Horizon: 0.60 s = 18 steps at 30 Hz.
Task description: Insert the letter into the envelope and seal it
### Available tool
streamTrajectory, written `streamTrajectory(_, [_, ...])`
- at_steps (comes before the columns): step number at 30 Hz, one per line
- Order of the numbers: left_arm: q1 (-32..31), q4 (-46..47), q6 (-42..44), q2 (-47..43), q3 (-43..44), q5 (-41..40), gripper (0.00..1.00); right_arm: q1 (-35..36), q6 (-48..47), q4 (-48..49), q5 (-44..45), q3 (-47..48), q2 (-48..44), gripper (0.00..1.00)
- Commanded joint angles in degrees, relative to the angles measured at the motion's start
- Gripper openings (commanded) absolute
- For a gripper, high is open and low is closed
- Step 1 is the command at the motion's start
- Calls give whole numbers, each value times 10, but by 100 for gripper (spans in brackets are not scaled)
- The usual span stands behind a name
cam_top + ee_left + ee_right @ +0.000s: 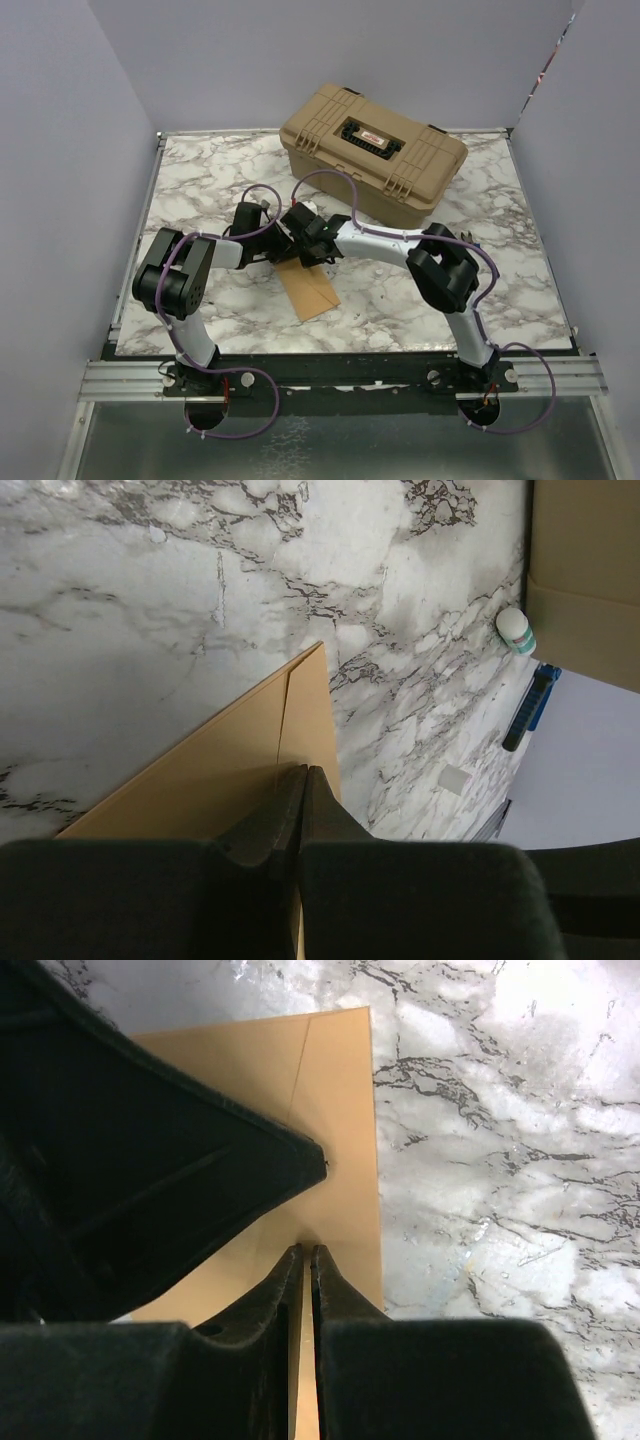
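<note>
My left gripper (304,772) was closed, the two fingers touching at their tips, and it rested on the envelope (312,292). My right gripper (306,1250) was nearly the same, with only a thin slit between the fingers, through which I saw orange-brown paper. I could not tell whether any paper was nipped inside either pair. To me it looked more like two closed tips pressing down on the flat surface than like a hold.

The envelope lay flat on the marble table (200,190), well apart from the tan case (375,150) at the back. From above, its long axis ran from my two tips toward the near edge of the table, leaning a little to the right. Both tips stood at its far end, just beside one another, so neither arm was clearly nearer. Most of the paper lay on the near side of them, toward my bases.

In each wrist view a fold line ran away from the fingers toward a far corner of the envelope – I judged this to be an edge of the flap. The letter I could not see anywhere. I supposed it was already inside, and that the next move was a press or a slide along that fold, with one tip holding the paper down – otherwise the light envelope could turn under me
</note>
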Motion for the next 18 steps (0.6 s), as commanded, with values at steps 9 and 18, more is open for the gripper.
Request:
streamTrajectory(9, [3, -117, 34, 45, -38, -58, 0, -6, -1, 10, -17, 30, 36, 12])
streamTrajectory(18, [6, -108, 31, 48, -45, -56, 0, -6, -28, 37, -73, 22, 43, 8])
